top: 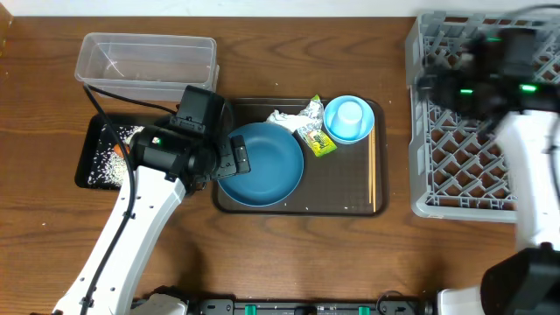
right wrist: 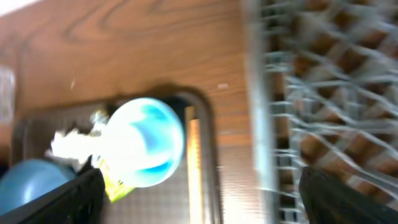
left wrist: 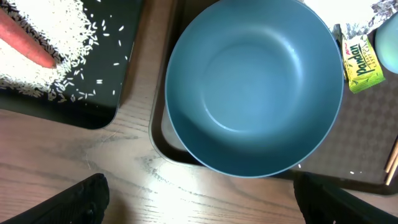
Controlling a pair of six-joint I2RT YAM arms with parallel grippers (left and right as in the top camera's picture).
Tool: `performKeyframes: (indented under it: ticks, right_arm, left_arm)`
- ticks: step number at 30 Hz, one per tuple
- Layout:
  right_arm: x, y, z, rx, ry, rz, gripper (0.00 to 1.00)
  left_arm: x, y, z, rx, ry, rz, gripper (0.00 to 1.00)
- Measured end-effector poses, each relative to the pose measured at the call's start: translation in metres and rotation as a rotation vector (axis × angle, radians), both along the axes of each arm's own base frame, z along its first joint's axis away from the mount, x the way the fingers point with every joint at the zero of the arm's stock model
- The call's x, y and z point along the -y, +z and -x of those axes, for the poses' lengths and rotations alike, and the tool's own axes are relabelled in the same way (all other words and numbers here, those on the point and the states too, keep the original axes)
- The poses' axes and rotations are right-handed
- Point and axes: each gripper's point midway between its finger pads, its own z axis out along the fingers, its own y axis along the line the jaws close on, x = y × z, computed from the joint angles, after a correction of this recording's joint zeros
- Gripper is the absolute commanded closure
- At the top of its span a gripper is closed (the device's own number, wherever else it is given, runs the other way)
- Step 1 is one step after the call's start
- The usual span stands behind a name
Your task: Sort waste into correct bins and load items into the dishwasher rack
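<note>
Rice (left wrist: pixel 68 37), carrot (left wrist: pixel 25 42) binned. Tissue (top: pixel 284 117), wrapper (top: pixel 317 138), plate (top: pixel 262 164), bowl (top: pixel 348 119), chopsticks (top: pixel 371 166) waiting; rack (top: pixel 455 162) unloaded. Left gripper (left wrist: pixel 199 208), right gripper (right wrist: pixel 199 199) both spread, empty.

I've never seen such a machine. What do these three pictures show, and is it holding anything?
A robot: a left arm and a right arm at a table, each ending in a two-fingered tool. One picture looks down from above; two come from wrist cameras. A brown tray carries a dark blue plate, light blue bowl, chopsticks, tissue and wrapper. Left of it a black tray holds rice and a carrot; a clear tub lies beyond. A grey rack stands right. The left tool and right tool are open, holding nothing.
</note>
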Motion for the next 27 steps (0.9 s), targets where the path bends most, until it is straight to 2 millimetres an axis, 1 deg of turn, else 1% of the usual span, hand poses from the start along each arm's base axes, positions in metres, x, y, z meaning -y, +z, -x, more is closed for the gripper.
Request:
performKeyframes:
  ticks: [3,6,9,11,15,21,22,24,27]
  right_arm:
    - [-0.042,-0.012,-0.002,-0.008,0.091,0.057,0.01]
    - [-0.071,-0.03,-0.006,-0.025,0.135,0.101,0.01]
    - [-0.09,-0.052,-0.011,-0.048,0.147,0.132,0.01]
    - [-0.098,-0.068,-0.015,-0.065,0.152,0.146,0.01]
    - [-0.104,-0.09,-0.018,-0.098,0.152,0.166,0.01]
    - [-0.113,-0.108,-0.019,-0.12,0.164,0.186,0.05]
    - [-0.113,-0.111,-0.019,-0.127,0.164,0.187,0.07]
    - [-0.114,-0.115,-0.018,-0.135,0.167,0.192,0.14]
    - [-0.114,-0.12,-0.018,-0.145,0.165,0.198,0.21]
  left_arm:
    - [0.0,0.0,0.0,0.0,0.0,0.0,0.02]
    - [0.0,0.0,0.0,0.0,0.0,0.0,0.02]
    - [0.0,0.0,0.0,0.0,0.0,0.0,0.02]
    - [0.0,0.0,0.0,0.0,0.0,0.0,0.02]
    - [0.0,0.0,0.0,0.0,0.0,0.0,0.02]
    - [0.0,0.0,0.0,0.0,0.0,0.0,0.02]
    - [0.0,0.0,0.0,0.0,0.0,0.0,0.02]
    - [0.0,0.0,0.0,0.0,0.0,0.0,0.02]
    - [0.0,0.0,0.0,0.0,0.0,0.0,0.02]
